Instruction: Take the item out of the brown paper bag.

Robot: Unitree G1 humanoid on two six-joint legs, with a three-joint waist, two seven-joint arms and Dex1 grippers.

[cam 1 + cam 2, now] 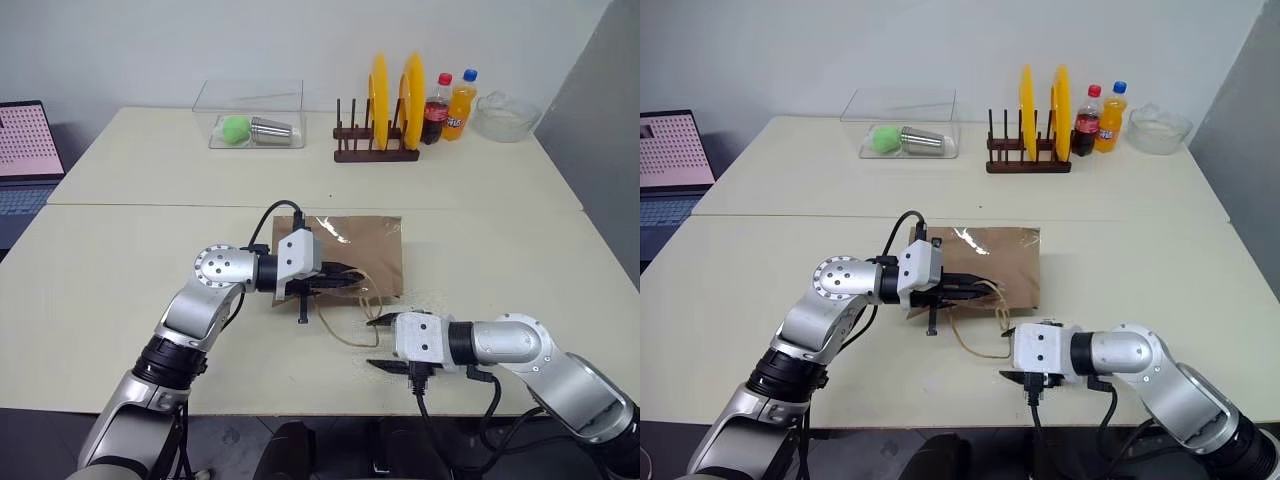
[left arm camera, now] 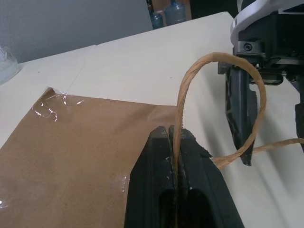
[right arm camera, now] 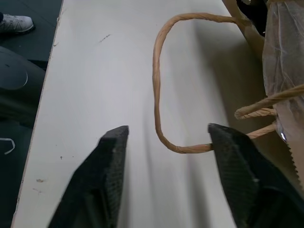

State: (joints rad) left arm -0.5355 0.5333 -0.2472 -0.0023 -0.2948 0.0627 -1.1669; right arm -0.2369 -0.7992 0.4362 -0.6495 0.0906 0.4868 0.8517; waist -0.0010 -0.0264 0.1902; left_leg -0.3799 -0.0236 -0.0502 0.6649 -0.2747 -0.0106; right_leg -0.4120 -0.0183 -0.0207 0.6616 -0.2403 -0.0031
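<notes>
The brown paper bag (image 1: 365, 245) lies flat on the near table with its mouth and handles toward me. My left gripper (image 2: 175, 130) is shut on one tan loop handle (image 2: 223, 61) and holds it up off the bag's near edge. The other handle (image 3: 159, 71) lies in a loop on the table. My right gripper (image 1: 378, 343) is open just in front of the bag, and this loop runs between its fingers, touching one fingertip (image 3: 223, 142). Clear plastic (image 3: 280, 57) shows at the bag's mouth; I cannot tell whether it is the item.
On the far table stand a clear box (image 1: 250, 115) with a green ball and a metal cup, a plate rack (image 1: 375, 150) with yellow plates, two soda bottles (image 1: 448, 105) and a glass bowl (image 1: 505, 115). A laptop (image 1: 25, 150) sits at the far left.
</notes>
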